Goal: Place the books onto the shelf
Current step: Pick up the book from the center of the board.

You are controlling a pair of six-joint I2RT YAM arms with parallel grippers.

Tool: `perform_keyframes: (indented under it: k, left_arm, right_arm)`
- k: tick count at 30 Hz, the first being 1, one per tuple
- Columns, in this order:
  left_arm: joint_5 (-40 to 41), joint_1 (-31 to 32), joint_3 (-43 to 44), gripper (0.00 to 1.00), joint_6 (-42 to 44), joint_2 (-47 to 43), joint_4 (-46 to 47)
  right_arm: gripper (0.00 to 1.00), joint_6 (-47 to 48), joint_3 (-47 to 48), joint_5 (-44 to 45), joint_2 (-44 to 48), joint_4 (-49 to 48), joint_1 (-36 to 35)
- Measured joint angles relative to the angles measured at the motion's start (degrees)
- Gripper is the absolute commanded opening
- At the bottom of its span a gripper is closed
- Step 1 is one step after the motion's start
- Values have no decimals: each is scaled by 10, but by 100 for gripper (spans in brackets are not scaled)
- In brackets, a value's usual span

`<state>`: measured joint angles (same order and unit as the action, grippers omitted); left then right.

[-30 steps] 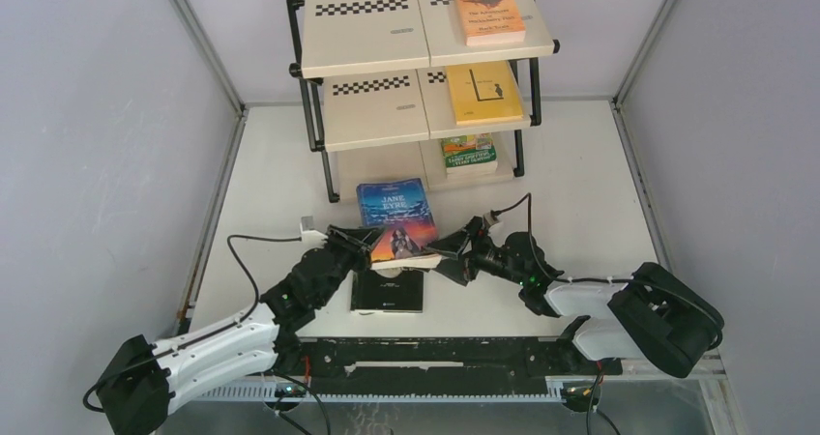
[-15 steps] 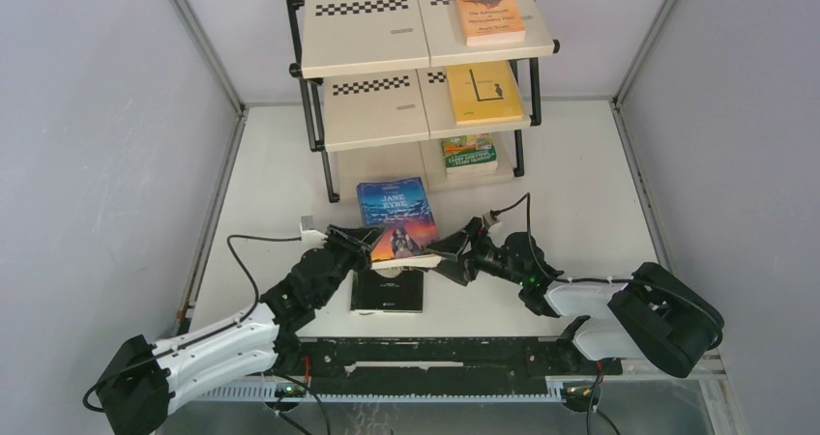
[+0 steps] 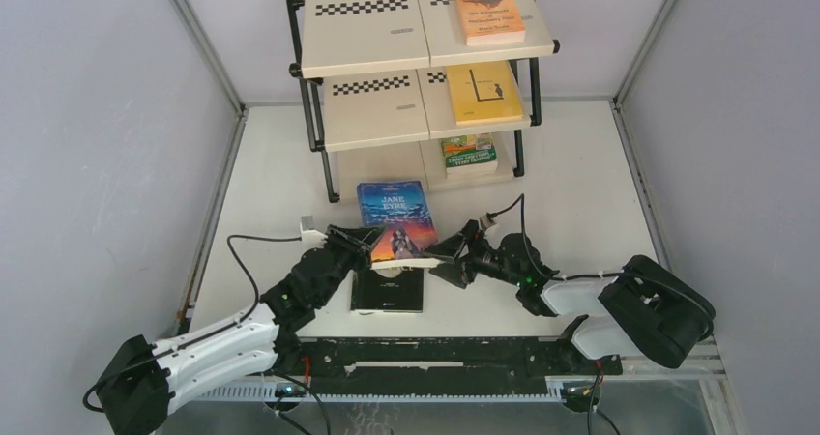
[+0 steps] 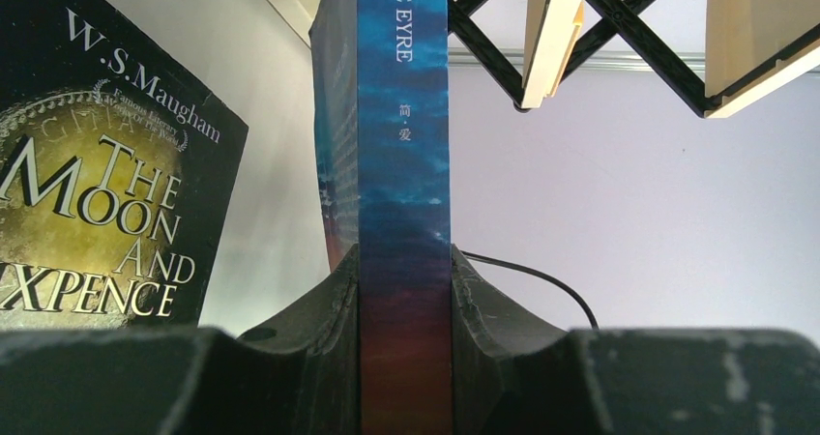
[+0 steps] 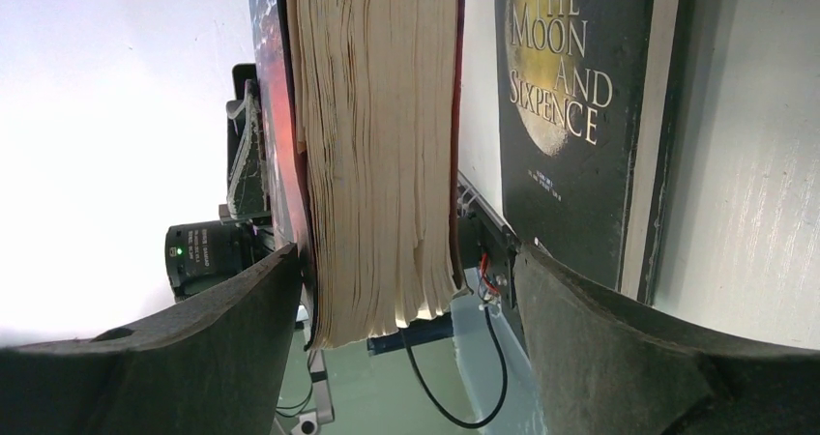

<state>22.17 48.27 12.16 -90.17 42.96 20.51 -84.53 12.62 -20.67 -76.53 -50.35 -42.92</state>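
Gripping the blue paperback [image 3: 396, 217] by its spine, the left gripper [image 3: 366, 242] has its black, scuffed fingers [image 4: 324, 309] pressed flat on both covers at the book's 7 o'clock corner. Glossy cover, blue shading to orange-red at the near end. "JANE EYRE" reads on the front and on the spine, with two small Chinese characters below it.

The book's long axis runs roughly 12 to 6 o'clock, title end toward the shelf [image 3: 363, 29], cover facing up. Its near end is raised over the far edge of the black paperback [image 3: 389, 292]. Whether its far end touches the table [image 3: 271, 184] I cannot tell.

Right gripper [image 3: 440, 256] at the book's 4 o'clock corner, jaws spread wide either side of the yellowed, ragged page block. One finger lies against the front cover; the other stands clear of the back cover. No clamp.

Black paperback lies flat on the white table, matte cover with a gold moon disc. It reads "W.S. Maugham" and "The Moon and Sixpence".

Shelf at 12 o'clock: three tiers of cream boards with black checkerboard strips on a black metal frame. All on the right half:
- Top tier: orange book [image 3: 488, 12].
- Middle tier: yellow book [image 3: 482, 92].
- Bottom tier: green book [image 3: 469, 153].

Their titles are too small to read.
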Motion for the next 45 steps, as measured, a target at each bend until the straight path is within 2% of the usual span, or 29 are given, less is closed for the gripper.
perform_keyframes:
  k: [6, 14, 22, 29, 35, 40, 45]
  left_arm:
    - [-3, 0, 0, 0, -1, 0, 0]
    - [-5, 0, 0, 0, -1, 7, 0]
    - [-11, 3, 0, 0, -1, 17, 15]
    - [-11, 7, 0, 0, -1, 30, 23]
    - [-7, 8, 0, 0, -1, 41, 25]
    - [-3, 11, 0, 0, 0, 51, 30]
    - [-4, 11, 0, 0, 1, 59, 39]
  right_arm:
    - [85, -9, 0, 0, -25, -34, -1]
    - [82, -67, 3, 12, -99, -133, -30]
    - [70, -96, 18, 26, -108, -160, -50]
    - [50, -100, 18, 33, -108, -162, -49]
    - [25, -104, 18, 39, -108, -168, -43]
    - [16, -103, 18, 38, -107, -165, -37]
    - [0, -93, 18, 37, -95, -151, -32]
